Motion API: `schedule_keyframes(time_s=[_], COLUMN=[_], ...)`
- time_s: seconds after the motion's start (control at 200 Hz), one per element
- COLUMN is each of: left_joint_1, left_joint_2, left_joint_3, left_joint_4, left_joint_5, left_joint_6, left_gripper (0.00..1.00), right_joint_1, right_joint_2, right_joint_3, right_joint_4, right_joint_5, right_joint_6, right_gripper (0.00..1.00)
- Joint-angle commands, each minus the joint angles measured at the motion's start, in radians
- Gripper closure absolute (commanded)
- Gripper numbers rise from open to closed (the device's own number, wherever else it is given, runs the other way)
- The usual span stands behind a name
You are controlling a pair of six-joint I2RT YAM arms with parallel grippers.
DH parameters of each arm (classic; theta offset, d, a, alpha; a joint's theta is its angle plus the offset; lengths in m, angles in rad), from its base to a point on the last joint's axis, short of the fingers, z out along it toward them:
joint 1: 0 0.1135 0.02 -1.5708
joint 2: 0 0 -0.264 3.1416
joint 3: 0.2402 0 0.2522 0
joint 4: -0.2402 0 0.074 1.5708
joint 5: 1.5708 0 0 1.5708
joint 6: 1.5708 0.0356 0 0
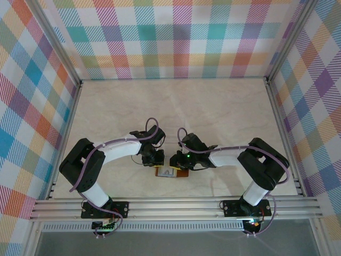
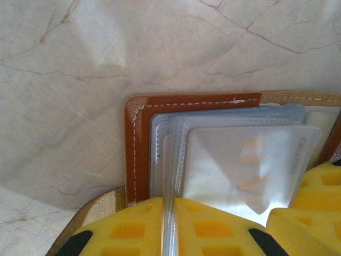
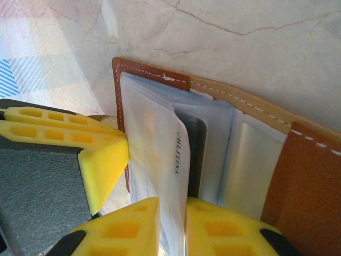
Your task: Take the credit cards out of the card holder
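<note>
On my left, the left gripper point(image 2: 169, 209) is down at the near edge of the open card holder point(image 2: 137, 140), its yellow fingers nipped almost together on the rim of one clear plastic sleeve point(image 2: 250, 160). I read that as an anchor: pinning the sleeve stack so the light leather wallet cannot slide on the smooth marble counter point(image 1: 213, 112) when something is pulled from it. The card holder lies flat and spread open near the front of the counter, midway between the two arms, brown border up and sleeves fanned out. To the right, the right gripper point(image 3: 171, 210) comes in from the opposite side, its fingers set narrowly about a thin white card point(image 3: 175, 140) with print along its edge. Whether they grip the bare card or the sleeve round it I cannot tell. A dark grey card point(image 3: 198, 141) stands just behind it in the next pocket. I judge the first card is not yet out, and the pull should run straight along the pocket.
</note>
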Motion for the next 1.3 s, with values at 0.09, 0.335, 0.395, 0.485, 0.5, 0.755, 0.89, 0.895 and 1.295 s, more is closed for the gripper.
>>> schedule_keyframes(time_s=[0.09, 0.335, 0.395, 0.485, 0.5, 0.755, 0.89, 0.895, 1.295], left_joint_1=[0.005, 0.0, -0.002, -0.003, -0.004, -0.005, -0.004, -0.004, -0.011], left_joint_2=[0.045, 0.051, 0.05, 0.049, 0.049, 0.056, 0.061, 0.061, -0.002], left_joint_3=[0.006, 0.002, 0.003, 0.006, 0.008, 0.017, 0.021, 0.021, 0.051], left_joint_4=[-0.081, -0.083, -0.083, -0.088, -0.087, -0.101, -0.109, -0.109, -0.116], left_joint_5=[-0.082, -0.091, -0.091, -0.092, -0.093, -0.102, -0.109, -0.109, -0.078], left_joint_6=[0.0, -0.003, -0.005, -0.007, -0.007, -0.003, 0.003, 0.003, -0.014], left_gripper=[0.86, 0.86, 0.86, 0.86, 0.86, 0.86, 0.86, 0.86, 0.84], right_joint_1=[-0.014, -0.02, -0.02, -0.02, -0.02, -0.034, -0.039, -0.039, -0.04], right_joint_2=[-0.056, -0.069, -0.066, -0.06, -0.059, -0.071, -0.075, -0.075, -0.066], right_joint_3=[-0.042, -0.06, -0.057, -0.053, -0.053, -0.034, -0.021, -0.021, -0.013], right_joint_4=[0.084, 0.103, 0.108, 0.101, 0.099, -0.099, -0.18, -0.183, -0.11], right_joint_5=[-0.032, -0.045, -0.049, -0.05, -0.051, 0.025, 0.048, 0.049, 0.016], right_joint_6=[0.014, 0.012, 0.011, 0.01, 0.009, -0.012, -0.034, -0.035, -0.028], right_gripper=[0.81, 0.88, 0.91, 0.93, 0.94, 0.94, 0.92, 0.92, 0.74])
